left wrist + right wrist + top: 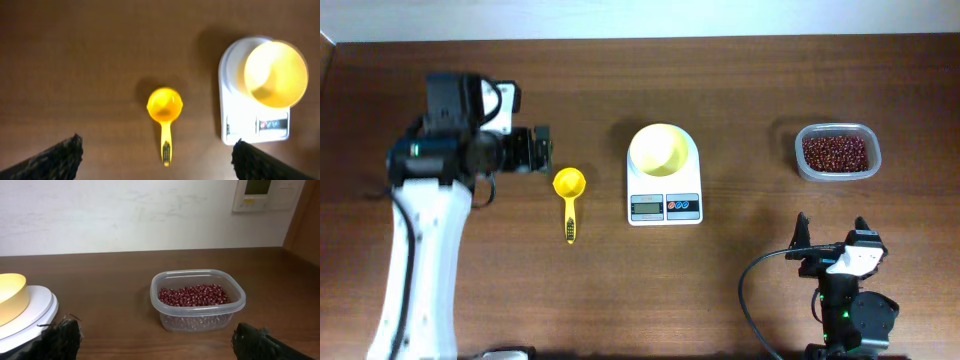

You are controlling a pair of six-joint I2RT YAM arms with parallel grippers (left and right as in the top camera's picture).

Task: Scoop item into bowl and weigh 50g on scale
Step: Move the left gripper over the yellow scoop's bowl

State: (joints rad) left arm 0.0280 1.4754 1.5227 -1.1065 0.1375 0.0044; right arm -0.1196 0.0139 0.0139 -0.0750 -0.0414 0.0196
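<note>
Left gripper [542, 150] is open, fingers spread wide, nothing held; it sits just left of the yellow scoop [569, 200], not touching it. In the left wrist view the scoop lies flat on the table [740, 80] between the two fingertips [62, 155], cup end away from the camera and handle toward it. The scale [664, 195] is right of the scoop at the middle of the table, with the pale yellow bowl [661, 150] sitting on its platform; the display is too small to read. The beans [836, 152] are all in a clear plastic container [802, 160] at the right side of the table, well apart from the scale and the left gripper. Right gripper [832, 235] is open too, empty, raised at the near edge of the table; the container of beans lies straight ahead of it, apart from the fingers, and the right wrist view shows the bowl and scale off to its left.
</note>
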